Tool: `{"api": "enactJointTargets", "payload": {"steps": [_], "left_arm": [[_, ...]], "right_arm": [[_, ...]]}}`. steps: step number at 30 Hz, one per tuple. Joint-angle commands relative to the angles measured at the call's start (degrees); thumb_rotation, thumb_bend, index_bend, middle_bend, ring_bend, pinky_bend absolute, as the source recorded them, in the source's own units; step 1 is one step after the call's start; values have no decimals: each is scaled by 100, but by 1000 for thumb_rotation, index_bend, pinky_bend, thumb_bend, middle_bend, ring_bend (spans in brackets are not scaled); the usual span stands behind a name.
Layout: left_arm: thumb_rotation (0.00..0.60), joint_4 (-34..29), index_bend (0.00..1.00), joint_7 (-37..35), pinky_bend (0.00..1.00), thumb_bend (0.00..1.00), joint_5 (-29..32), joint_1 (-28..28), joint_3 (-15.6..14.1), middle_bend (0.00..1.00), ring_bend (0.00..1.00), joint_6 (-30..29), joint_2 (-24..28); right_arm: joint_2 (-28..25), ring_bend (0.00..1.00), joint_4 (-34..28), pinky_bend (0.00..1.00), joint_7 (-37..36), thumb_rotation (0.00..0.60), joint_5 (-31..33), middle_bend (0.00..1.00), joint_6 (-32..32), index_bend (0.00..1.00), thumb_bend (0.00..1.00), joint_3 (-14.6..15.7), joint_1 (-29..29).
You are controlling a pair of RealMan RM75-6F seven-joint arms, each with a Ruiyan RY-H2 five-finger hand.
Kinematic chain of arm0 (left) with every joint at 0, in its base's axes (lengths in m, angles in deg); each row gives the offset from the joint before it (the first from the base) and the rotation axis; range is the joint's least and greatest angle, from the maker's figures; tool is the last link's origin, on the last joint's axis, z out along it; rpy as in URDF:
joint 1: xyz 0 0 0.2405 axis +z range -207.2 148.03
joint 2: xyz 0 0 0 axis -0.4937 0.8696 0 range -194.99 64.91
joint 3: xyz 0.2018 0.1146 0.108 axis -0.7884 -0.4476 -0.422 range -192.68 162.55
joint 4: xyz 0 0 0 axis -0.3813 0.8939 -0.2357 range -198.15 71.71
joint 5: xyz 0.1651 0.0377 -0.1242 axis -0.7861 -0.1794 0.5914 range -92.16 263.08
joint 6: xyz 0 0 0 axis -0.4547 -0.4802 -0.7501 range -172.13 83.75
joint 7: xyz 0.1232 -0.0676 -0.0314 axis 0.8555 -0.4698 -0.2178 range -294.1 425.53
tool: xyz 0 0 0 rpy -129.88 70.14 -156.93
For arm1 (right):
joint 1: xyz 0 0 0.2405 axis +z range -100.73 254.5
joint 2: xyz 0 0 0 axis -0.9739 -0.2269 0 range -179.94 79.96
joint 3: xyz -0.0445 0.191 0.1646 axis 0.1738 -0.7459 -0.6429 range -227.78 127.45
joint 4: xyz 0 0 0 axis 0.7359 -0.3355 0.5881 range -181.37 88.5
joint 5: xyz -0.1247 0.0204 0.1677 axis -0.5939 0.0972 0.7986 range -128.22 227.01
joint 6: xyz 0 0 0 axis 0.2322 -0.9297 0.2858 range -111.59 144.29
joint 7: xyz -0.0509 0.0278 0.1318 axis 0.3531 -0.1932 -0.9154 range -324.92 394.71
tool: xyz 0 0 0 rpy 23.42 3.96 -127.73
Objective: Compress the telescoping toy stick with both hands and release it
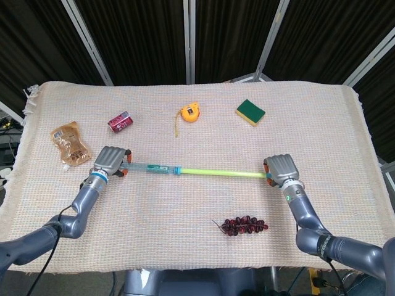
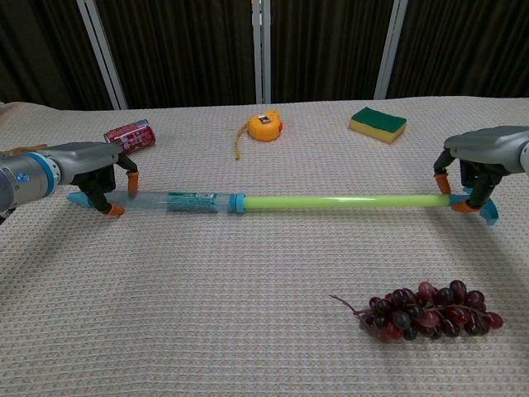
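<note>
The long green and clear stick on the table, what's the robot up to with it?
The robot holds a telescoping toy stick, clear blue tube plus lime-green rod, by both ends. Its left hand grips the clear tube end and its right hand grips the green rod's tip. The stick looks nearly fully extended, lying across the woven beige tablecloth, so the squeeze looks barely begun. A bunch of dark red grapes lies nearby.
</note>
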Motion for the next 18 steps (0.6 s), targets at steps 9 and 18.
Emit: {"api": "enactJointTargets", "payload": {"steps": [9,18], "left_arm": [[600,-137,755,-48,1000,407,-26,9,-24,927,884,-98,42],[600,-671,820,24,1000,406,163,-50,141,927,884,-234,237]], "right_arm": [[-39,1000,-73,1000,-21,600,-21,1000,43,662,415,-2,-10],[-156,1000,-374,1000,-174,600,-147,1000,135,672,430,-188,43]]}}
